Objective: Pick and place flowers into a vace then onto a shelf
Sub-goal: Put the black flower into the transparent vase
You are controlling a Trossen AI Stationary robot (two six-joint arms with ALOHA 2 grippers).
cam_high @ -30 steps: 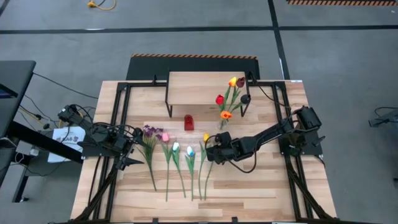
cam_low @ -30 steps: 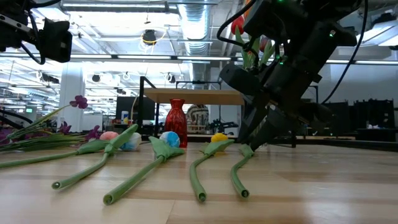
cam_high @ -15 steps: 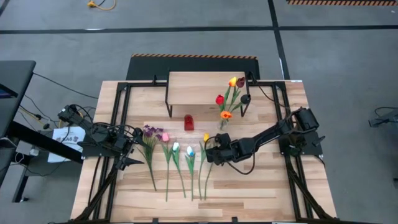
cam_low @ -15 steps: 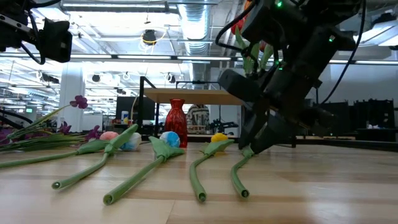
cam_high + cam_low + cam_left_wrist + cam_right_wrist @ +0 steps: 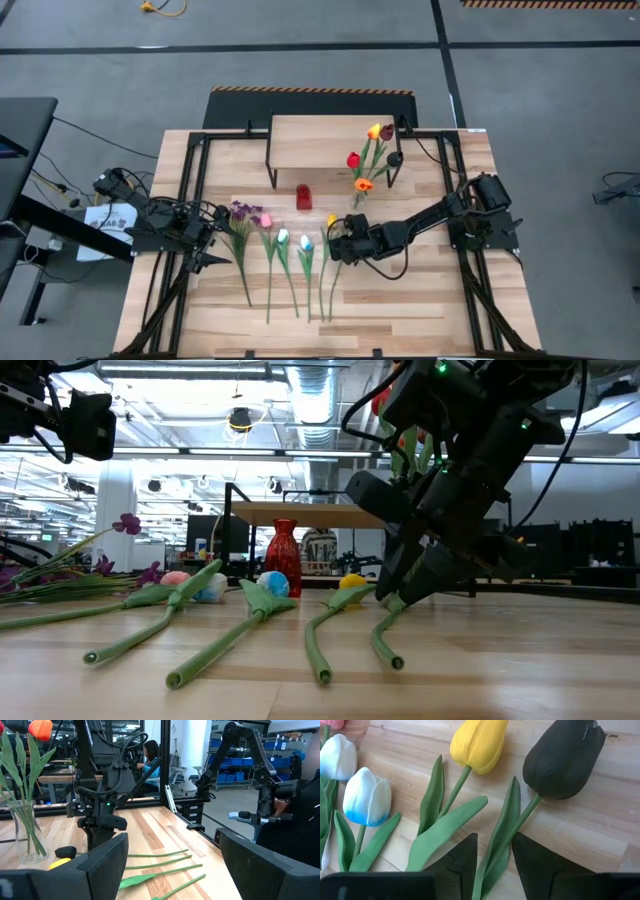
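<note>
Several flowers lie in a row on the table, heads toward the far edge. Among them are a yellow tulip (image 5: 477,742), a dark tulip (image 5: 565,760) and white-blue tulips (image 5: 367,795). My right gripper (image 5: 494,862) slants down over the row's right end (image 5: 338,247). It is open, with one finger on each side of the dark tulip's stem (image 5: 520,825). A clear vase (image 5: 358,197) holds red, orange and yellow tulips in front of the shelf (image 5: 330,140). My left gripper (image 5: 175,870) waits open at the table's left (image 5: 215,237).
A small red vase (image 5: 303,197) stands near the shelf's front edge. Purple sprigs and a pink flower (image 5: 245,213) lie at the row's left end, close to my left arm. Black frame rails (image 5: 190,200) run along both sides of the table. A person sits beyond the table (image 5: 150,755).
My right gripper has sunk a little toward the table over the dark tulip's stem, its finger gap unchanged. The flowers lie as before.
</note>
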